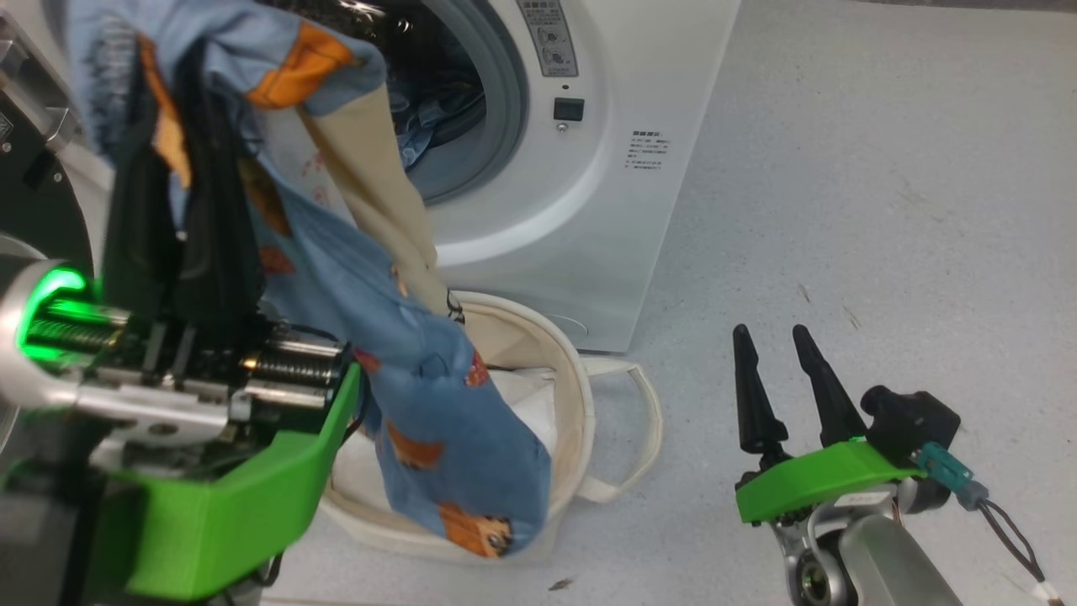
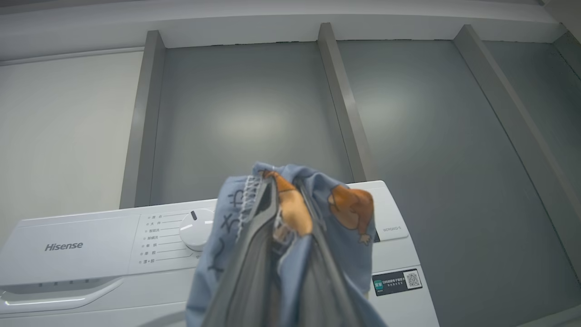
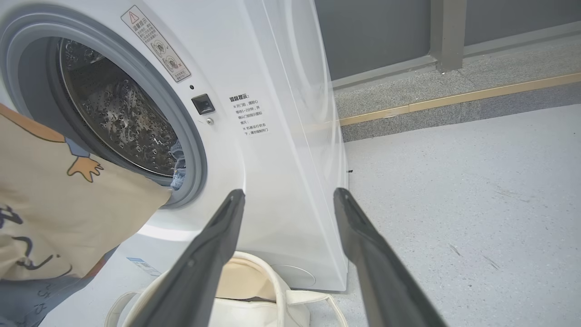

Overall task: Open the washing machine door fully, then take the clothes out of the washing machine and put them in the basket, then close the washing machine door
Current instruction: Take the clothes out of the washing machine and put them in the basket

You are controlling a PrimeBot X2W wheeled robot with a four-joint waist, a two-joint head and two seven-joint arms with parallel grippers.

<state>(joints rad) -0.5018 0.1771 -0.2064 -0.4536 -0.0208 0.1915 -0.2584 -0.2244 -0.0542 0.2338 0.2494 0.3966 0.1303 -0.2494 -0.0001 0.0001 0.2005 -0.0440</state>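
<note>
My left gripper [image 1: 172,101] is raised at the left and shut on the clothes [image 1: 421,396], a light blue garment with orange figures and a beige part. The garment hangs down from the fingers, its lower end in the air above the cream basket [image 1: 580,396]. In the left wrist view, cloth [image 2: 345,218] bunches around the shut fingertips [image 2: 272,190]. The washing machine [image 1: 606,210] stands open behind the basket, with more blue fabric [image 1: 437,109] inside its drum. The door's black rim [image 1: 38,210] shows at the far left. My right gripper [image 1: 770,337] is open and holds nothing.
A white folded sheet [image 1: 530,404] lies inside the basket, whose loop handle [image 1: 648,421] rests on the grey floor [image 1: 883,210]. In the right wrist view, the basket [image 3: 254,281] sits below the open fingers, and a raised kerb [image 3: 454,97] runs along the wall.
</note>
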